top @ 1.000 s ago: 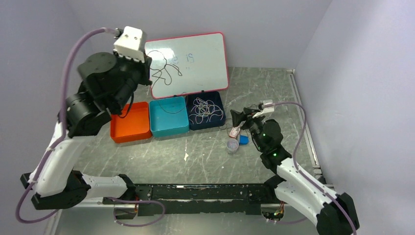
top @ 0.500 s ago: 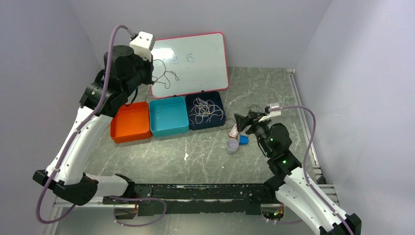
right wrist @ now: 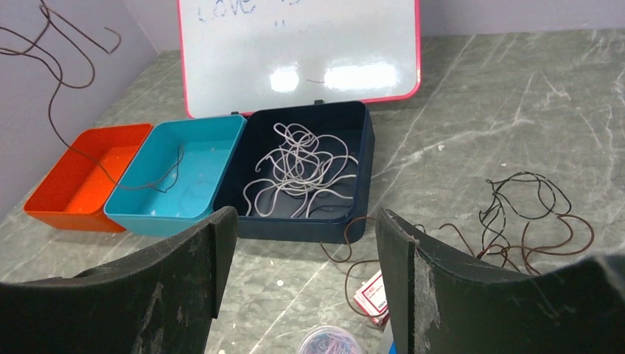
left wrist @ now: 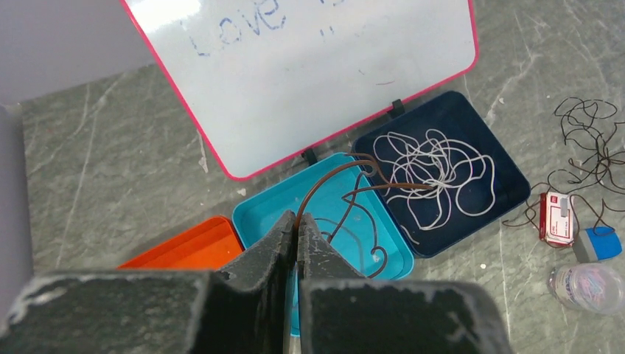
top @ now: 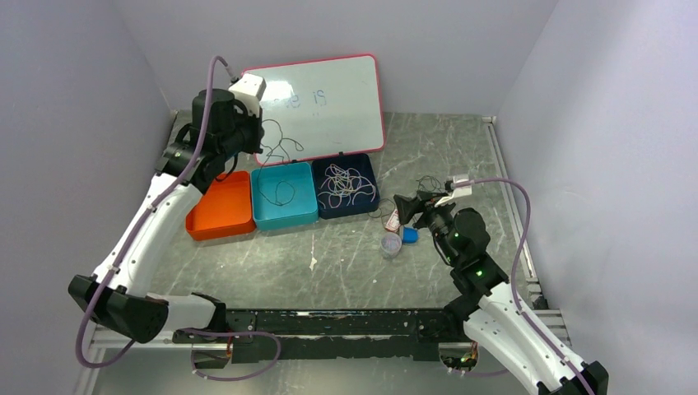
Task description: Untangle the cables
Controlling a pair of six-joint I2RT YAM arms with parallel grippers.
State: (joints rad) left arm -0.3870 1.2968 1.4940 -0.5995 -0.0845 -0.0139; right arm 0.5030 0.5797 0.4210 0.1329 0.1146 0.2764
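The left gripper [left wrist: 297, 219] pinches a brown cable [left wrist: 324, 181], which arcs down into the teal tray [left wrist: 250, 221]. Right of the teal tray, a navy tray [left wrist: 508, 181] holds tangled white cables [left wrist: 435, 173] (dark cables [left wrist: 589, 140] lie loose farther right). An orange tray [left wrist: 191, 247] sits left of it, and a whiteboard [left wrist: 317, 74] stands behind it.

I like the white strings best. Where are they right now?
In the top view, the white strings lie piled in the dark blue box, the rightmost of three, next to the teal box and in front of the whiteboard.
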